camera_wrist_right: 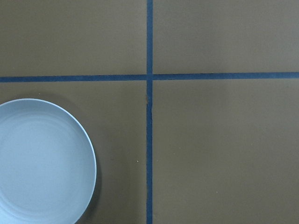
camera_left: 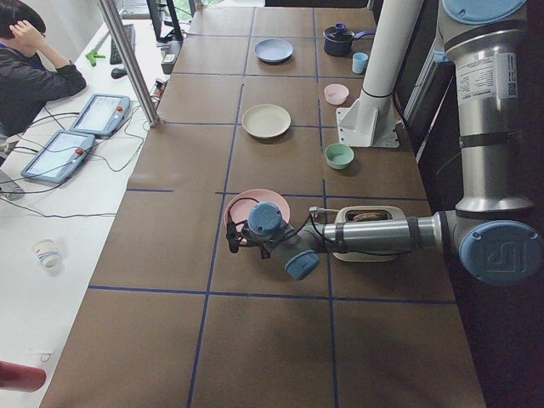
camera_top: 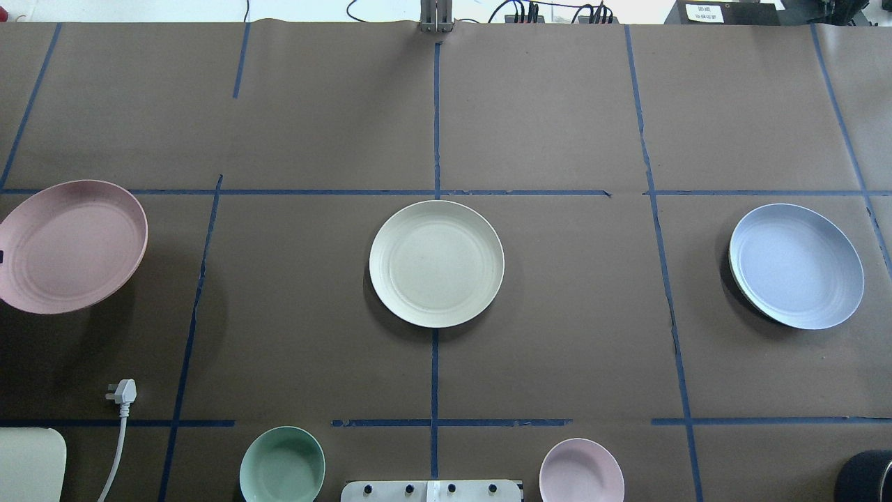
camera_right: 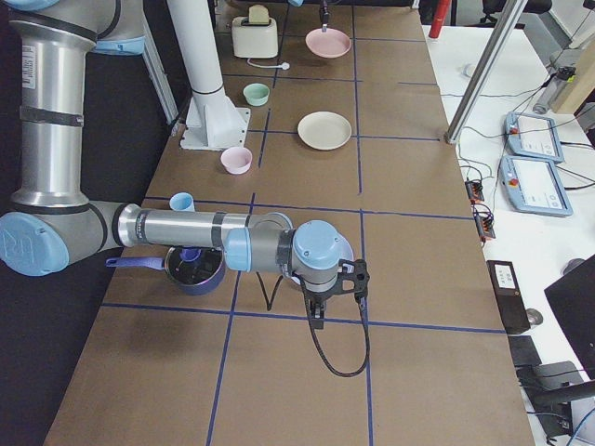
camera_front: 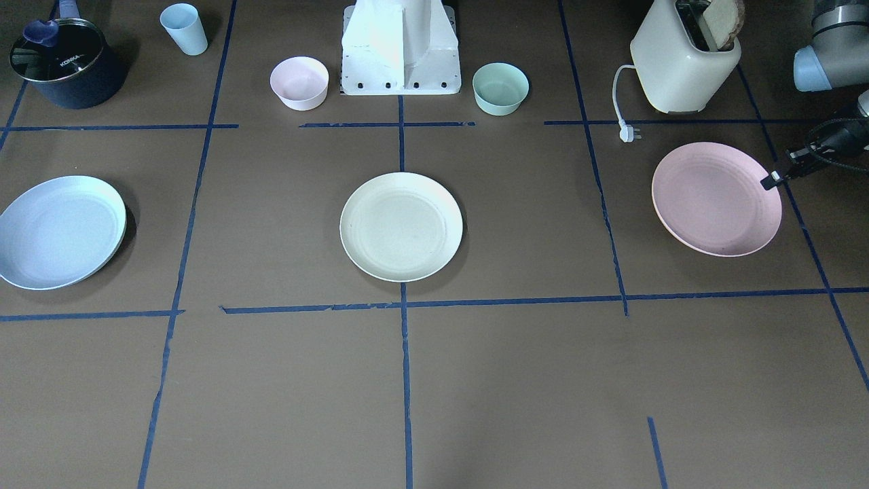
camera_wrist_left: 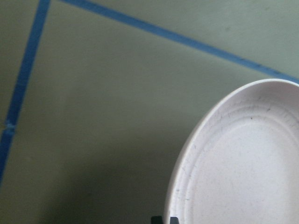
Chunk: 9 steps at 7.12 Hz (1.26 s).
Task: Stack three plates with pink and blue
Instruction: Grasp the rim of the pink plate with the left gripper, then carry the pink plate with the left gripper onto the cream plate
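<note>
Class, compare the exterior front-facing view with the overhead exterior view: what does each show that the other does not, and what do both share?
Only the front-facing view shows the light blue cup, the bread slice standing in the toaster, and the glass lid on the dark pot. Only the overhead view shows the cables along the far edge. Both show the cream plate, the pink plate, the blue plate, the pink bowl, the mint bowl and the white plug.

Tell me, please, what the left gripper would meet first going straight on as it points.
The table top: the left gripper is already holding the pink plate by its rim.
</note>
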Tool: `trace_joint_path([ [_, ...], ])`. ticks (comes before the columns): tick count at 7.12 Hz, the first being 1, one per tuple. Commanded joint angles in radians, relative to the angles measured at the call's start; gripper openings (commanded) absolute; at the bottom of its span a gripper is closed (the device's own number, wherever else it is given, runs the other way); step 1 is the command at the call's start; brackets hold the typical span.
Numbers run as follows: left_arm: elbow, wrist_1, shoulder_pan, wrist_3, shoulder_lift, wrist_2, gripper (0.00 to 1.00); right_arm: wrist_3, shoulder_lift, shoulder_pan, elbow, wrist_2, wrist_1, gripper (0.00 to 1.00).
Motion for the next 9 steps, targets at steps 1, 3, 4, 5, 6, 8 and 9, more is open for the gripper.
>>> trace_joint_path([
  [1, -0.170, 0.352, 0.007, -0.018, -0.180, 0.026, 0.00, 0.004, 0.009, 0.001, 0.006, 0.006, -0.002, 1.00],
  [3, -0.188, 0.375, 0.190, -0.354, -0.365, 0.145, 0.00, -0.002, 0.001, -0.001, 0.000, 0.038, 0.000, 1.00],
  [4, -0.185, 0.378, 0.346, -0.509, -0.445, 0.269, 0.00, 0.000, 0.003, -0.001, 0.007, 0.040, 0.001, 1.00],
  [5, -0.177, 0.379, 0.447, -0.594, -0.508, 0.344, 0.00, 0.003, 0.007, -0.001, 0.000, 0.037, 0.000, 1.00],
  [6, -0.154, 0.379, 0.527, -0.667, -0.565, 0.404, 0.00, 0.033, 0.017, -0.001, -0.005, 0.042, -0.002, 1.00],
  [8, -0.120, 0.376, 0.633, -0.693, -0.593, 0.477, 0.00, 0.046, 0.024, -0.001, -0.002, 0.045, -0.002, 1.00],
  [9, -0.110, 0.375, 0.641, -0.715, -0.616, 0.477, 0.00, 0.046, 0.024, -0.001, 0.001, 0.045, 0.000, 1.00],
])
